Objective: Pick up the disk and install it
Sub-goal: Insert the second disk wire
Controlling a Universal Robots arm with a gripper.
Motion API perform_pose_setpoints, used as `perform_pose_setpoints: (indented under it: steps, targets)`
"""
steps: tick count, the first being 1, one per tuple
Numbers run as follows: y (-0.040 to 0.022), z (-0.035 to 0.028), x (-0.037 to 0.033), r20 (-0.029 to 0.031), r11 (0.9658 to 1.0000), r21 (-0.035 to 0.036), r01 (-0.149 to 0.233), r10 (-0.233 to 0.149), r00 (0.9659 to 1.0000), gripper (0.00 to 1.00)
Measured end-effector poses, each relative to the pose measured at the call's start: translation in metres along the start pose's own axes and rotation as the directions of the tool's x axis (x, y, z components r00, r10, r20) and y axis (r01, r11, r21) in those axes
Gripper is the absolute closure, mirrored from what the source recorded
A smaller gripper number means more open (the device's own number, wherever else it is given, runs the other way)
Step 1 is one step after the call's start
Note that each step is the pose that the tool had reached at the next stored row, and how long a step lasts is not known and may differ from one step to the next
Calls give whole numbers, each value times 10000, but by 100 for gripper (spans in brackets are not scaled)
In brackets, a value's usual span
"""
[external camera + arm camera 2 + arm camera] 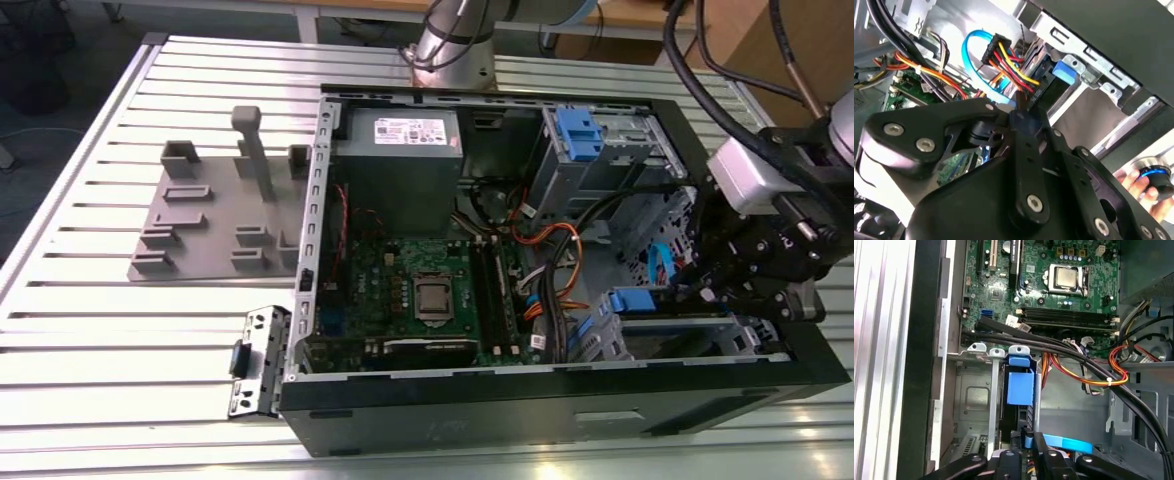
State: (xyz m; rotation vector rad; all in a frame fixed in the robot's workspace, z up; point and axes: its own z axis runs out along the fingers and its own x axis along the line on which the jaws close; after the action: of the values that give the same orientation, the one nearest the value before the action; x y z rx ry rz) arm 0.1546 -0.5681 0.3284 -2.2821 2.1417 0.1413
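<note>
On the exterior view's left, a flat grey plastic fixture plate (pixel 214 215) with upright posts lies on the ribbed aluminium table (pixel 94 330), and just beside the case's left wall a small silver-grey perforated metal bracket (pixel 256 362) rests on the slats. The open black desktop computer case (pixel 534 405) holds, from left to right, a grey metal power supply box with a white sticker (pixel 398 160), a green motherboard (pixel 414 290) with its square silver processor, a tangle of orange, black and blue cables (pixel 554 260), an upper metal drive cage fronted by a bare blue plastic bracket (pixel 578 130), and a lower metal drive bay (pixel 674 335). The disk (pixel 1020 387), seen mostly as its bright blue carrier, sits upright inside that lower bay, its silver body largely hidden by the cage walls. The black robot gripper (pixel 747 285) hangs at the case's right edge, close above the bay; whether its jaws are open or closed cannot be told. In the second wrist view, fingers of a person's hand (pixel 1136 182) show, partly cut off.
</note>
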Motion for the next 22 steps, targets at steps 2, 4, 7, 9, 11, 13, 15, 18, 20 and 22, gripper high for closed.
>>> perform_pose_setpoints:
  steps: [2, 4, 7, 9, 11, 13, 15, 18, 20, 22]
  targets:
    - [2, -38, -3, 0, 10000, 0, -1, 1, 10000, 77]
    - [7, -117, -9, -2, 10000, 0, -1, 1, 10000, 77]
    - [8, -138, -10, 1, 10000, 0, -1, 1, 10000, 77]
    - [8, -126, -9, 6, 10000, -8, -1, 1, 10000, 78]
    - [7, -100, -7, 19, 10000, -21, -2, 2, 10000, 85]
    - [4, -68, -5, 25, 10000, -41, -2, 2, 10000, 90]
    - [2, -47, -3, 28, 10000, -63, -3, 3, 10000, 90]
    - [-10, -37, 5, 33, 10000, -87, -5, 6, 10000, 90]
    - [-17, -35, 6, 39, 10000, -88, -6, 6, 10000, 90]
    - [-30, -49, 5, 51, 10000, -86, -3, 4, 10000, 90]
